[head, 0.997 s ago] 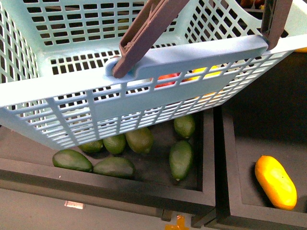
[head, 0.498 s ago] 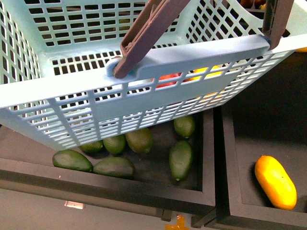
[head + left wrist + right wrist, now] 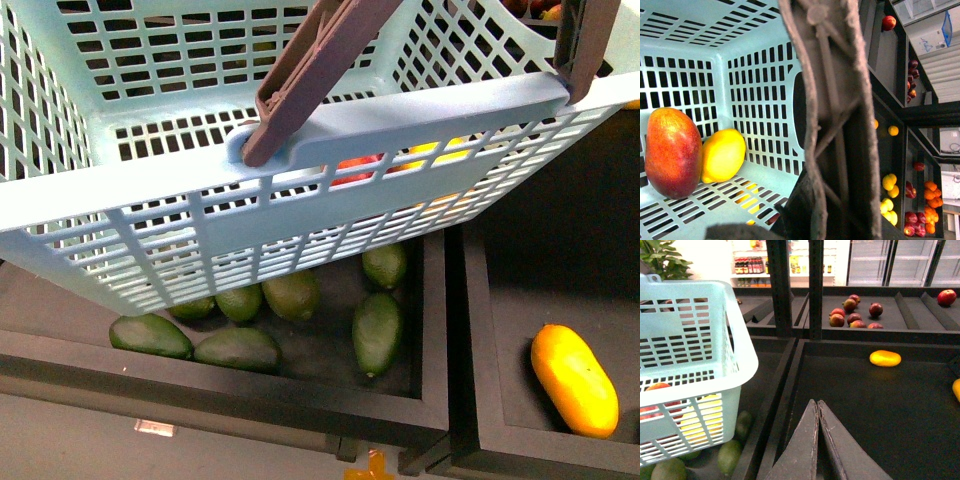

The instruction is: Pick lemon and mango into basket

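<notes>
The aqua basket [image 3: 420, 120] hangs tilted over the bins and fills the upper front view, its brown handle [image 3: 310, 70] raised. My left gripper [image 3: 832, 210] is shut on that handle [image 3: 840, 125], which blocks the middle of the left wrist view. Inside the basket the red-orange mango [image 3: 672, 152] lies against the yellow lemon [image 3: 722, 155] on the slotted floor. Both show faintly through the slots, the mango [image 3: 350, 168] and the lemon [image 3: 435, 153]. My right gripper [image 3: 817, 402] is shut on nothing, over a black bin to the right of the basket [image 3: 700, 355].
Several dark green oval fruits [image 3: 378, 330] lie in the black bin under the basket. An orange-yellow elongated fruit [image 3: 574, 380] lies in the bin to the right, past a raised divider [image 3: 455, 340]. Red fruits [image 3: 855, 315] and another yellow one [image 3: 885, 358] sit further back.
The basket has drifted slightly to the right and a little lower at its near corner in the front view. The fruits in the bins have not moved.
</notes>
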You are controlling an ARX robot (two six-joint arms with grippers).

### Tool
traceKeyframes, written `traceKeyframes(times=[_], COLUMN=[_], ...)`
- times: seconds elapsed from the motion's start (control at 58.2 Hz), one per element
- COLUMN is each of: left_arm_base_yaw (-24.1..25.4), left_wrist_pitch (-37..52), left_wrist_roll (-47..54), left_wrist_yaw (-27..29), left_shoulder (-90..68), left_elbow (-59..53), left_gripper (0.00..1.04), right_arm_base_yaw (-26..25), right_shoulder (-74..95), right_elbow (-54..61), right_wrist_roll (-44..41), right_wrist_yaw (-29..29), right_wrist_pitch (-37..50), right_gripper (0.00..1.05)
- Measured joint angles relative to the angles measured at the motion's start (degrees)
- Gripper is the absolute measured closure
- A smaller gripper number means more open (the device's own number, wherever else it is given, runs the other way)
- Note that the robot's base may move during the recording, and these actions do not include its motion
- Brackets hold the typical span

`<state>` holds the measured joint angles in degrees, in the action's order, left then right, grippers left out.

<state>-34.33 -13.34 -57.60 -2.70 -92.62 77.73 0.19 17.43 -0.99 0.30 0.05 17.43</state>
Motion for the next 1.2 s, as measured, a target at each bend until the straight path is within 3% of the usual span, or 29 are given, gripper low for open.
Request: traceKeyframes(times=[0.412,0.516,0.722,1.1,1.203], left_arm_base_yaw=[0.0,0.0,0.0,-0.35,-0.76], left_wrist_pitch=[0.0,0.0,0.0,0.0,0.0], left_wrist_roll=[-0.02,-0.02,0.15,0.17,-0.5], left_wrist_yaw=[0.02,-0.02,0.09,0.07,-1.51], left_shoulder=[0.0,0.0,0.0,-0.02,-0.02], left_elbow=[0.0,0.0,0.0,0.0,0.0], left_gripper=[1.0,1.0,1.0,1.0,1.0], right_arm_base_yaw=[0.0,0.0,0.0,0.0,0.0], right_shoulder=[-7.43,-14.67,-16.96,-17.11,-17.14], right_elbow=[0.0,0.0,0.0,0.0,0.0], right_wrist_roll=[0.02,0.0,-0.09,-0.09,-0.09], right_wrist_yaw=[0.0,0.07,0.04,0.26,0.22], right_wrist_pitch=[-7.41,-16.39,-17.33,-17.44,-17.44], right_gripper=[1.03,1.03,1.02,0.1,0.09])
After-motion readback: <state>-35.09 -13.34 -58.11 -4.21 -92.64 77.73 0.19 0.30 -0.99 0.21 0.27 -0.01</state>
